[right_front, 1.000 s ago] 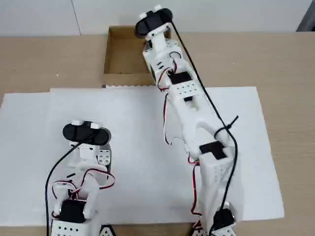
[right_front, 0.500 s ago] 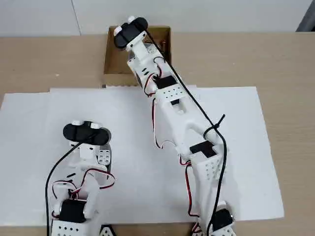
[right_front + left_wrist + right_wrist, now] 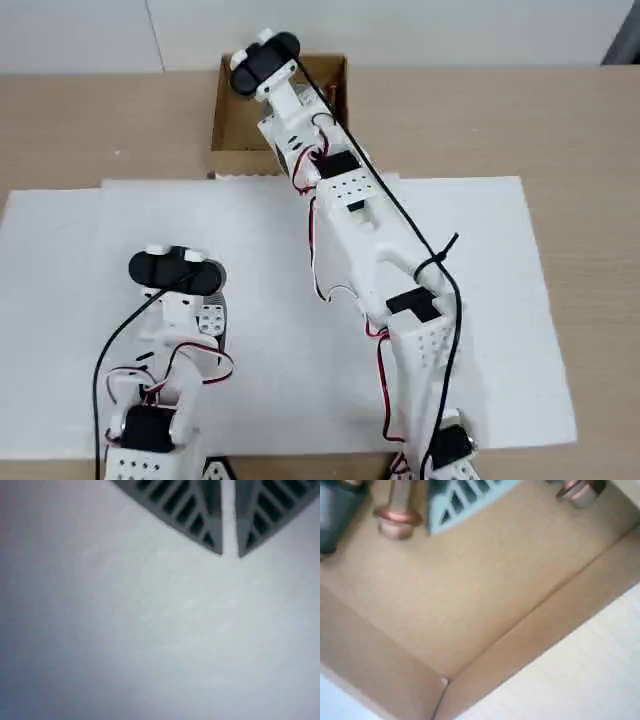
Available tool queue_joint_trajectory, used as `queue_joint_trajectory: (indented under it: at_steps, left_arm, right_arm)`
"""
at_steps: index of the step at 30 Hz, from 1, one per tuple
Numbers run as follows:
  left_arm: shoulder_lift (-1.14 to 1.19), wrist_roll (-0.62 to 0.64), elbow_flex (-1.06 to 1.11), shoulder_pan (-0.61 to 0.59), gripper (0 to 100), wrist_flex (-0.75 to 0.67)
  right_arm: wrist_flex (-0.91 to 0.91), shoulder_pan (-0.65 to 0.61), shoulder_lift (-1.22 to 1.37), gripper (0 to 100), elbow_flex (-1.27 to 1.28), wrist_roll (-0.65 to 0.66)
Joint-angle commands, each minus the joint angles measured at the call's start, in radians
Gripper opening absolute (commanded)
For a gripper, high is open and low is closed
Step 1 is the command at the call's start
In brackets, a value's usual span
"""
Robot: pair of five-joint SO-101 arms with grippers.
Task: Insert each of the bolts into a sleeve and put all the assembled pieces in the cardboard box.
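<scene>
From above, the high view takes in the table (image 3: 580, 120), including the white sheet (image 3: 60, 300) the left wrist view faces closely and the cardboard box (image 3: 240, 125) the right looks into

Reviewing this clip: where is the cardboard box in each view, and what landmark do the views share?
High view: cardboard box at the table's far side, beyond the white paper, partly under the right arm.
Left wrist view: left tool over that paper.
Right wrist view: the box's floor and inner corner, two bolt heads inside.
Shared landmark: the white paper.
</scene>
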Motion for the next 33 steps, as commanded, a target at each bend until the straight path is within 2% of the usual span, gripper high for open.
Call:
queue_joint_trajectory:
  at_steps: [1, 12, 17, 27, 33]
  left_arm:
    - [-0.012, -0.003, -0.004, -0.005, 1, 0.008]
    - [-0.012, -0.003, -0.004, -0.005, 1, 0.008]
    - [-0.012, -0.003, -0.004, -0.005, 1, 0.008]
    - [-0.012, -0.003, -0.004, -0.005, 1, 0.008]
    - [-0.012, -0.003, -0.004, -0.005, 1, 0.008]
  right_arm:
    - [0.008, 0.001, -0.102, 0.2, -0.054, 0.009]
    - [0.162, 0.028, -0.229, 0.2, -0.054, 0.009]
    - [0.352, 0.048, -0.343, 0.2, -0.054, -0.003]
    - [0.711, 0.116, -0.618, 0.2, -0.054, -0.163]
    - [0.923, 0.131, -0.742, 0.2, -0.054, -0.178]
